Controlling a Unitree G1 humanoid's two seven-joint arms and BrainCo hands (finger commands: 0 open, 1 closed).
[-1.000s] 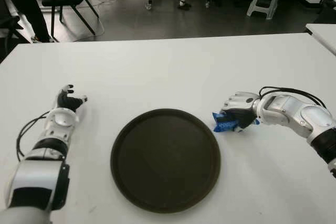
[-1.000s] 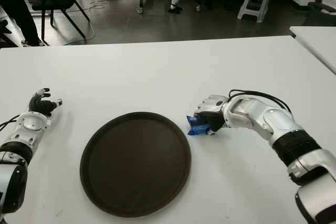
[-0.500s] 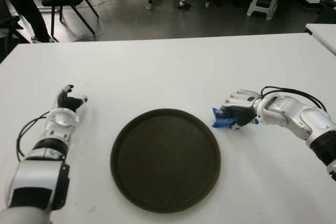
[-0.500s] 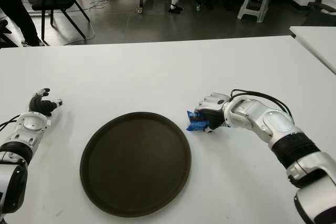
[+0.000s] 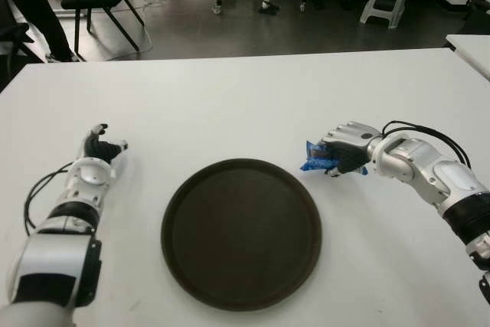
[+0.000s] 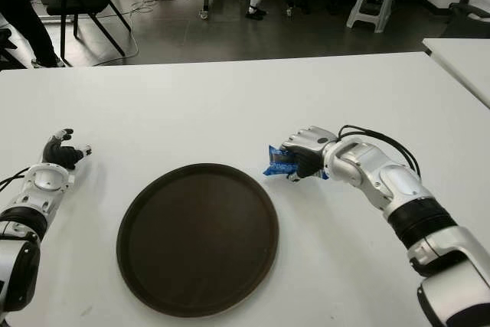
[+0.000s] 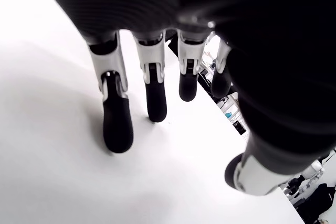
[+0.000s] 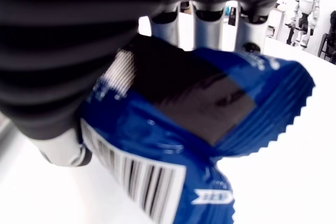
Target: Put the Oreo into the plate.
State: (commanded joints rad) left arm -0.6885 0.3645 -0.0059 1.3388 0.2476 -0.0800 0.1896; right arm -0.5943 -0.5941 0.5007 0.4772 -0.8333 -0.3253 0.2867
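Table [image 5: 245, 97] is white, and on its left side the left hand [image 5: 98, 151] is seen, its fingers [image 7: 116, 124] loosely spread with nothing held. In the middle, at the near edge, the dark round plate [image 5: 241, 231] is laid. Just past the plate's far right rim the blue Oreo pack [image 5: 315, 158] is gripped by the right hand [image 5: 346, 151] (its fingers are curled around the pack).

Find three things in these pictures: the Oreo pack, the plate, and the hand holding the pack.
Oreo pack [image 5: 315, 158], left eye view, blue wrapper end sticking out.
Plate [image 5: 241, 233], left eye view, bare middle.
Right hand [image 5: 344, 147], left eye view, knuckles over the pack.
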